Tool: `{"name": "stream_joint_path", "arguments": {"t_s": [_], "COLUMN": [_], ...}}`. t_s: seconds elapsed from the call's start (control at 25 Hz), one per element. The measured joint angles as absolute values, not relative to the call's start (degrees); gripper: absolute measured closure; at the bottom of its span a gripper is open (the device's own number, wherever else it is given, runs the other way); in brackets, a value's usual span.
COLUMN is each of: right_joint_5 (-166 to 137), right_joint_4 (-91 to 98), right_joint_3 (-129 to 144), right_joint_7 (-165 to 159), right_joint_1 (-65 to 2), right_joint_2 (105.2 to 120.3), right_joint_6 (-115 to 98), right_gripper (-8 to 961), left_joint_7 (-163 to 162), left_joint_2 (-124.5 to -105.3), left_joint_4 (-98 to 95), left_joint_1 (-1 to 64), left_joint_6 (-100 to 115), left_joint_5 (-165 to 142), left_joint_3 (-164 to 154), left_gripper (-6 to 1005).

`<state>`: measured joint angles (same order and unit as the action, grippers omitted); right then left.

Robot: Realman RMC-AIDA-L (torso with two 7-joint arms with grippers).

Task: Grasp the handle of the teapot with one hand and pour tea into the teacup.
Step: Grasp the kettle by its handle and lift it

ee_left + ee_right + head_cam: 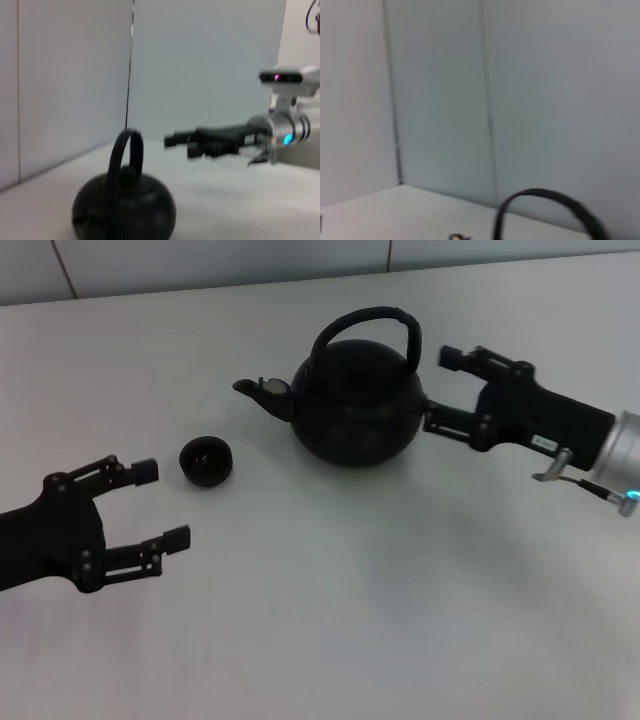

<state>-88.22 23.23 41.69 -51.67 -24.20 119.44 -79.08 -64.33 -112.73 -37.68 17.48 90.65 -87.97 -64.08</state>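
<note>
I see my left gripper low on the left with fingers apart, the teacup just beyond it, the teapot upright mid-table with handle arched overhead, and my right gripper, fingers apart, beside the pot's belly.

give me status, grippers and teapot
Right gripper open beside teapot, handle not gripped. Left gripper open, moving near teacup. Nothing in the way.

Teapot mid-table — teacup to its left, right gripper just beside its right.
</note>
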Motion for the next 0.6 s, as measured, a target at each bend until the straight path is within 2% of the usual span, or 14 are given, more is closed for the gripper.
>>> {"name": "stream_joint_path", "arguments": {"t_s": [0.28, 0.6], "right_joint_5": [-85.89, -81.60], "right_joint_4": [23.65, 17.79], "right_joint_3": [38.21, 36.66], "right_joint_7": [-51.58, -48.38], "right_joint_1": [-22.62, -26.93], "right_joint_2": [119.38, 119.36], "right_joint_6": [-77.21, -71.14], "right_gripper": [166, 166], "left_joint_7": [-66.14, -66.45], "left_joint_2": [-113.22, -113.13], "left_joint_4": [-39.25, -39.31], "left_joint_1": [17.73, 17.76], "left_joint_6": [90.70, 90.53], "left_joint_5": [-93.48, -93.66], "left_joint_3": [-58.57, -58.47], "left_gripper": [144, 145]}}
